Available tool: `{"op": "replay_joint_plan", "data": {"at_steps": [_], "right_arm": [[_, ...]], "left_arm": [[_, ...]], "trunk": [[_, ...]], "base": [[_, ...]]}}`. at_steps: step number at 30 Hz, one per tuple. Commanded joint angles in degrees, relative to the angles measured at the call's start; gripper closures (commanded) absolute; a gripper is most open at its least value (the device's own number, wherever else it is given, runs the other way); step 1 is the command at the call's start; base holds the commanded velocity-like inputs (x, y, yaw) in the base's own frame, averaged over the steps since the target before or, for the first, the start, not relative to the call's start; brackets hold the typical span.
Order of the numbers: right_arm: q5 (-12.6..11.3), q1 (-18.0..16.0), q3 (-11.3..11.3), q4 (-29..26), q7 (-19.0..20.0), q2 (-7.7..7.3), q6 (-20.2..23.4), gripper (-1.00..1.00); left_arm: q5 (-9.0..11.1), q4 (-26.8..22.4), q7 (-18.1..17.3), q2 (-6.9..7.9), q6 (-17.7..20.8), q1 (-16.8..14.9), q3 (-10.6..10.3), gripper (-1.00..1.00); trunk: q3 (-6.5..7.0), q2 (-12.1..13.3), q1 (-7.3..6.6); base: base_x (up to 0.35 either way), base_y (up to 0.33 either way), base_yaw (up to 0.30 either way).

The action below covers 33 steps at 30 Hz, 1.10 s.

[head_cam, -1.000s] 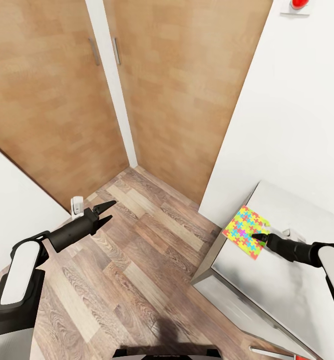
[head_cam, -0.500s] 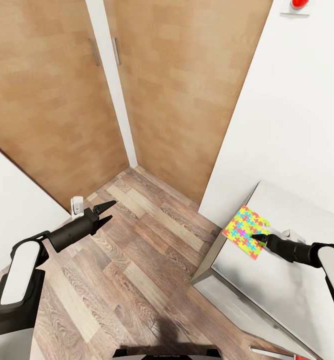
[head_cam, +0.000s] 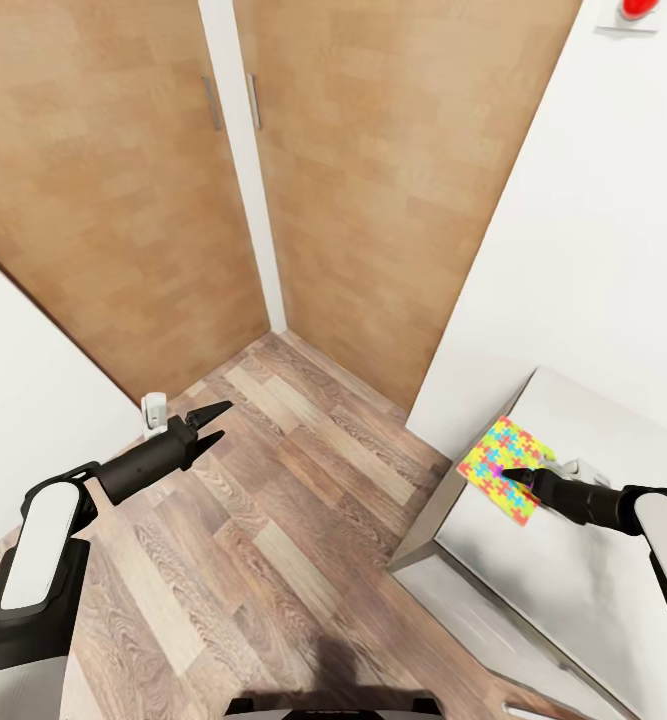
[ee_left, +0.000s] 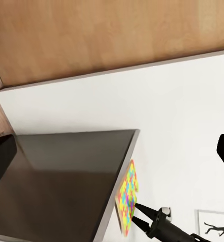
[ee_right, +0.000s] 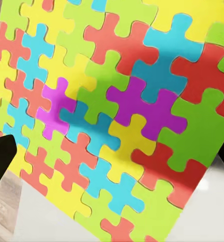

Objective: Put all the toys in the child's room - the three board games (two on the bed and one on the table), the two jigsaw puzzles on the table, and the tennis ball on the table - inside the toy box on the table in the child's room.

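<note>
- One jigsaw puzzle point(head_cam: 504, 470) lies at the table point(head_cam: 573, 570) corner, three o'clock; only the camera shifted.
- Right gripper point(head_cam: 514, 474) open just above it, not holding it; left gripper point(head_cam: 216, 423) fingers open, idle.

camera: shifted | jigsaw puzzle point(head_cam: 507, 468): still flat on table point(head_cam: 573, 560)

The head camera looks down from above on a room corner, the floor point(head_cam: 273, 520) and the table point(head_cam: 563, 570) edge. The left wrist camera faces sideways across to that table, from well apart. The right wrist camera sits very close over the puzzle point(ee_right: 112, 116) (shared by all three views).
</note>
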Motion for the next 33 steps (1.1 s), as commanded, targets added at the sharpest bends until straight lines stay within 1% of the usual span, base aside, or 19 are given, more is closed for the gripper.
{"op": "replay_joint_plan", "data": {"at_steps": [1,33], "right_arm": [[-0.47,-0.03,-0.04,-0.04,-0.40,-0.01,0.23,-1.00],[-0.43,-0.03,-0.06,-0.03,-0.31,-0.02,0.23,-1.00]], "left_arm": [[-0.38,0.00,-0.38,-0.01,0.27,-0.05,0.07,-1.00],[-0.38,0.00,-0.43,0.05,0.27,-0.05,0.12,-1.00]], "trunk": [[-0.08,-0.09,0.03],[-0.08,-0.09,0.03]], "base": [[0.000,0.000,0.065],[0.000,0.000,0.010]]}}
